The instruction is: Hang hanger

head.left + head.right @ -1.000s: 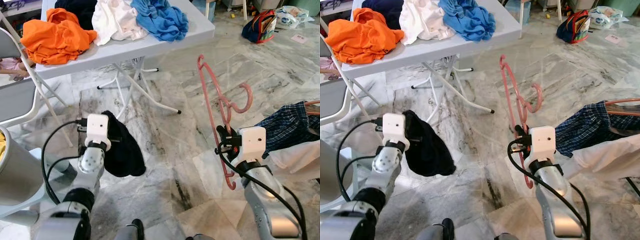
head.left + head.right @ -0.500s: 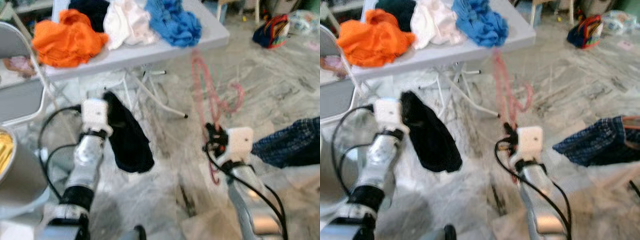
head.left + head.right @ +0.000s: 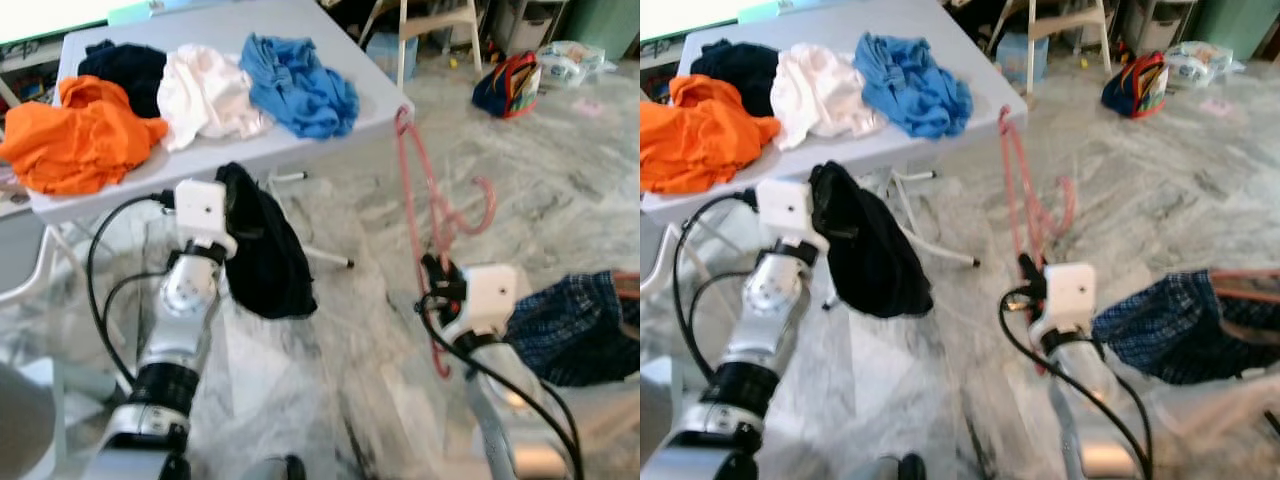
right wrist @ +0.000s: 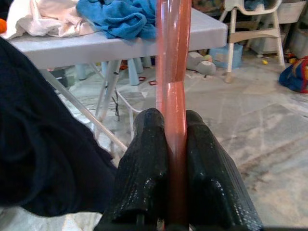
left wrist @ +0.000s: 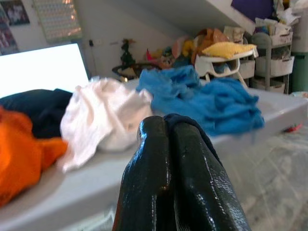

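Observation:
My right gripper (image 3: 437, 272) is shut on a pink plastic hanger (image 3: 418, 190), which stands upright above it, its hook (image 3: 482, 205) curling to the right. The right wrist view has the hanger's bar (image 4: 174, 96) clamped between the two black fingers (image 4: 144, 159). On the left, my left gripper (image 3: 234, 205) is shut on a black garment (image 3: 266, 255) that hangs from it in front of the table. The left wrist view has the black fingers (image 5: 159, 173) pressed together with dark cloth (image 5: 185, 122) between their tips.
A grey folding table (image 3: 240, 135) stands ahead with orange (image 3: 70, 140), black (image 3: 120, 70), white (image 3: 205, 95) and blue (image 3: 295, 85) clothes piled on it. A plaid garment (image 3: 585, 330) lies low at the right. A red bag (image 3: 505, 85) sits on the marble floor far right.
The camera has shifted, so the table now sits lower and a little further left in view. Both grippers keep their holds on the black garment and the hanger.

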Robot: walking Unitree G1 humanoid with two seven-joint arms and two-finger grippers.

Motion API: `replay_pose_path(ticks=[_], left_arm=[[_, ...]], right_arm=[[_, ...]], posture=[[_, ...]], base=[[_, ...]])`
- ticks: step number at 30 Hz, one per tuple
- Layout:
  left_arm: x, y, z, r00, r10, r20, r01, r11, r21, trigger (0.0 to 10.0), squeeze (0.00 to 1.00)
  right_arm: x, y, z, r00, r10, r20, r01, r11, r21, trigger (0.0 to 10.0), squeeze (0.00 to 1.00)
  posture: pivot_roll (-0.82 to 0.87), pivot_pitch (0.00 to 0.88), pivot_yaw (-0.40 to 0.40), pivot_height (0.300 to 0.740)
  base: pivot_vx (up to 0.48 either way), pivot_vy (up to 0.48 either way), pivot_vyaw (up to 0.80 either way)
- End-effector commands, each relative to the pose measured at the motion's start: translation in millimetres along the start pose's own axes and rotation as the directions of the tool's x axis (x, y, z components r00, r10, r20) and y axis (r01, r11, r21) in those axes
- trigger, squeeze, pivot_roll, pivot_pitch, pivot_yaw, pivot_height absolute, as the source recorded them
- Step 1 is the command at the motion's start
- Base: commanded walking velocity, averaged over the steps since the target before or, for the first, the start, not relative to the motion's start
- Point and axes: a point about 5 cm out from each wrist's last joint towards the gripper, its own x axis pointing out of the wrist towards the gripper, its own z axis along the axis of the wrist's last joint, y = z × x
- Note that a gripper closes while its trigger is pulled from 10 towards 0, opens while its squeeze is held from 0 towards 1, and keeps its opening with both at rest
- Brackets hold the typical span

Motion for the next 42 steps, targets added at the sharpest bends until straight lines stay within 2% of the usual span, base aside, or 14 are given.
replay_pose_path(ticks=[1, 6, 12, 29, 42], left_arm=[[6.4, -1.7, 13.8, 0.998, 0.004, 0.055, -0.004, 1.000, -0.001, 0.0, 0.00], [6.8, -1.2, 14.0, 0.998, 0.003, 0.055, -0.003, 1.000, 0.000, 0.0, 0.00], [9.1, -0.1, 16.9, 0.998, 0.007, 0.061, -0.007, 1.000, -0.001, 0.0, 0.00], [28.0, 0.8, 45.5, 0.989, -0.001, 0.150, 0.002, 1.000, -0.007, 0.0, 0.00], [27.1, -0.1, 47.4, 0.987, 0.015, 0.157, -0.013, 1.000, -0.010, 0.0, 0.00]], right_arm=[[-1.2, -5.0, 3.0, 1.000, -0.006, 0.018, 0.006, 1.000, -0.012, 10.0, 0.00], [0.2, -5.4, 2.8, 1.000, -0.008, 0.020, 0.008, 1.000, -0.005, 10.0, 0.00], [1.0, -5.2, 2.0, 1.000, -0.009, 0.018, 0.008, 1.000, 0.002, 10.0, 0.00], [1.3, -4.2, 1.7, 1.000, -0.008, 0.023, 0.008, 1.000, 0.000, 10.0, 0.00], [-1.1, -4.5, -1.7, 1.000, -0.001, 0.007, 0.001, 1.000, -0.007, 10.0, 0.00]], posture=[[-0.05, 0.146, 0.065, 0.740], [-0.05, 0.142, 0.063, 0.740], [-0.05, 0.138, 0.062, 0.740], [-0.05, 0.143, 0.066, 0.740], [-0.06, 0.148, 0.062, 0.740]], base=[[0.420, 0.000, 0.71], [0.418, 0.000, 0.63], [0.411, 0.000, 0.00], [0.417, 0.000, 0.00], [0.428, 0.000, 0.00]])
